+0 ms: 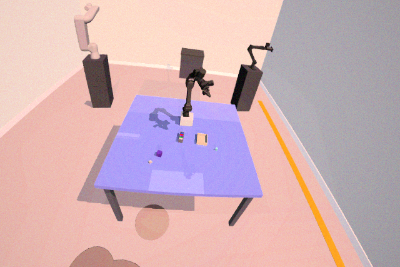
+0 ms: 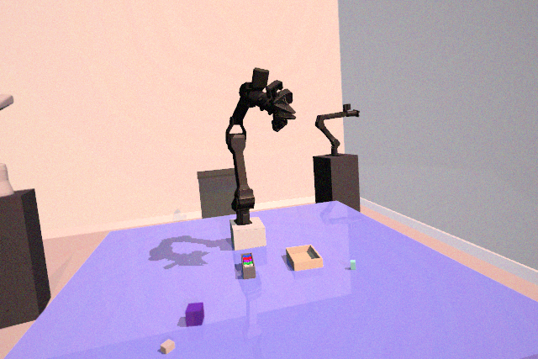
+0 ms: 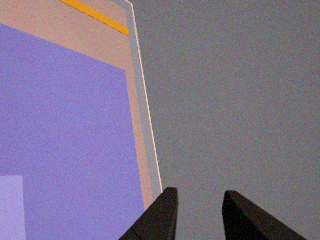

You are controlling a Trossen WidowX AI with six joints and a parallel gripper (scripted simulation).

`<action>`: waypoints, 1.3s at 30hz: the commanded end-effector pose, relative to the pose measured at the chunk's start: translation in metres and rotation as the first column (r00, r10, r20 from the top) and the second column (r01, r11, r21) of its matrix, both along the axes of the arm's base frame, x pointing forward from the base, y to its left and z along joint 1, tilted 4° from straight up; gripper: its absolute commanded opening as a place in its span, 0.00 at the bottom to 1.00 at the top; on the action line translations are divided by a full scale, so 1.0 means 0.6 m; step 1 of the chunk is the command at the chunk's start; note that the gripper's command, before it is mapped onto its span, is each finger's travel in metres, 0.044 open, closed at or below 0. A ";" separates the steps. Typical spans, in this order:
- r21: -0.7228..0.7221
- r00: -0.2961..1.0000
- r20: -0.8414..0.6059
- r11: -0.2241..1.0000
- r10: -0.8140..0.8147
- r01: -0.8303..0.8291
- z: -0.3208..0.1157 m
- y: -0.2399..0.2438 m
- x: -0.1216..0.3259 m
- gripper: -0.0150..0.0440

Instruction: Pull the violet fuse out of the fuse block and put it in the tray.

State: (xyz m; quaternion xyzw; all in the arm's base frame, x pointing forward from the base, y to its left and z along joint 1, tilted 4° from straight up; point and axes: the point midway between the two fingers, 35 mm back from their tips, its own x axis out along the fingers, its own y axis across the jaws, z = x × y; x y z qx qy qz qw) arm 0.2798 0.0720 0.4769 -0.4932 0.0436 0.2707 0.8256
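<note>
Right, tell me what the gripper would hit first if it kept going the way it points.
Nothing on the table, probably. The gripper is raised and aims past the table's edge toward the grey wall; depth is unclear.

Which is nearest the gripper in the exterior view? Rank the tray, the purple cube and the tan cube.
From the gripper, raised high above the table:
1. Tray, below it and slightly right.
2. Purple cube, forward and left.
3. Tan cube, by the front edge, farthest.

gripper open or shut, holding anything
Open a little and empty: in the wrist view the two fingers stand apart with only wall between them, and the gripper hangs high above the table.
</note>
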 end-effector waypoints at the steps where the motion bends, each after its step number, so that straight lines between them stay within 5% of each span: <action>1: -0.003 1.000 -0.005 1.000 -0.003 0.003 -0.004 -0.001 0.003 0.38; 16: -0.289 0.873 -0.432 0.952 -0.226 0.103 -0.368 -0.148 0.135 0.38; 29: -0.388 0.538 -0.792 0.919 -0.290 -0.075 -0.702 -0.245 -0.010 0.38; 39: -0.380 0.490 -0.823 0.919 -0.286 -0.102 -0.735 -0.251 -0.025 0.38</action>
